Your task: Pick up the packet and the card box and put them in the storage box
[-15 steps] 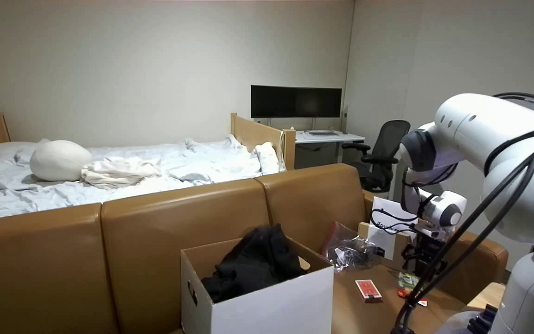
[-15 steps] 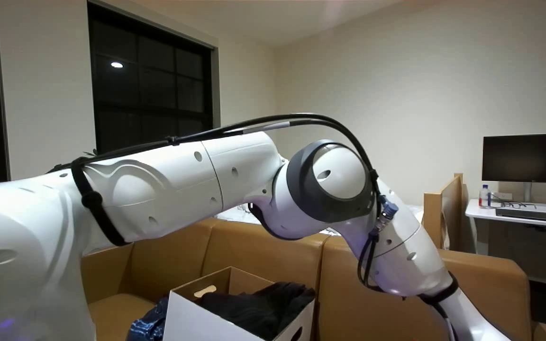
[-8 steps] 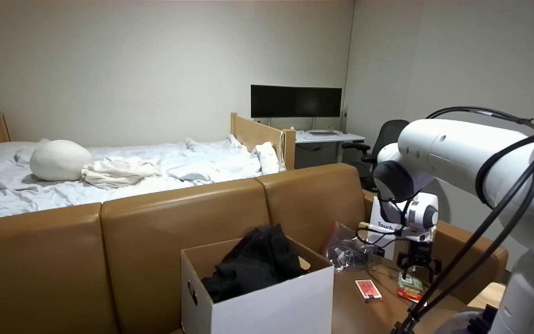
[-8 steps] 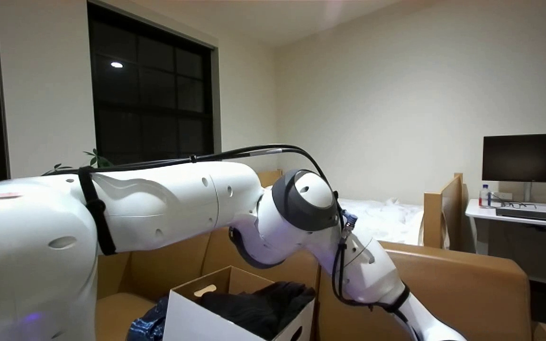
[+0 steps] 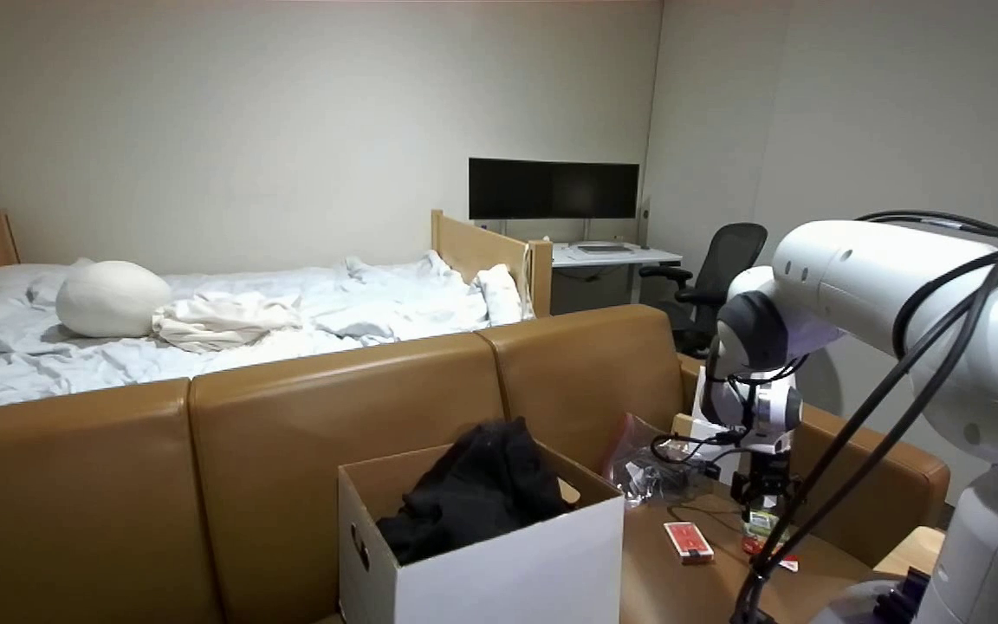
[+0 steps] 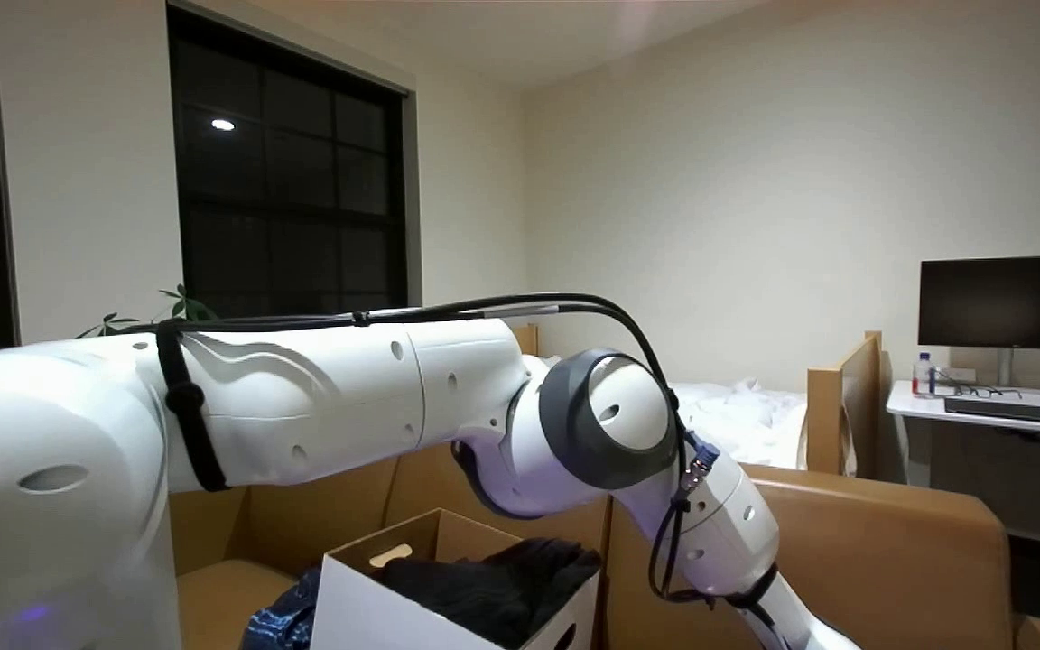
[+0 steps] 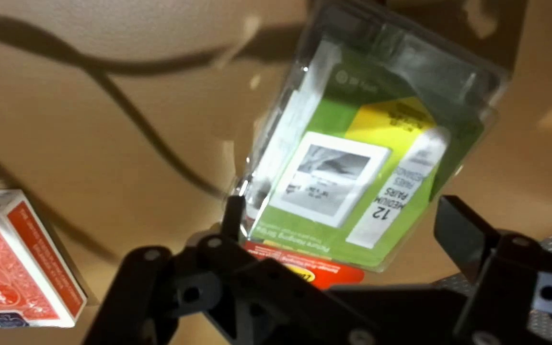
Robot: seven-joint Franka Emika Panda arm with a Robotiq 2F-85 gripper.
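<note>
The green packet [image 7: 352, 163], in clear plastic with a red end, lies on the brown seat in the wrist view. My gripper [image 7: 343, 213] stands open over its red end, one finger by each side and nothing gripped. In an exterior view the gripper [image 5: 763, 498] hangs above the packet [image 5: 759, 524], whose lower part is crossed by arm cables. The red card box [image 7: 7, 273] lies flat off to the left of the jaws; it shows too in an exterior view as a card box [image 5: 688, 543]. The white storage box [image 5: 508, 576] stands open-topped further left, and that storage box [image 6: 394, 600] is partly cut off elsewhere.
Black cloth [image 5: 482, 494] fills much of the storage box. A clear plastic bag [image 5: 651, 477] and an upright white box [image 5: 729, 455] stand behind the card box and packet. The sofa backrest [image 5: 586, 373] and armrest [image 5: 880, 459] bound the seat. Blue patterned fabric [image 6: 281, 618] lies beside the storage box.
In an exterior view the gripper has shifted left, to above the packet, and the arm's elbow has come lower. Packet, card box and storage box have stayed put.
</note>
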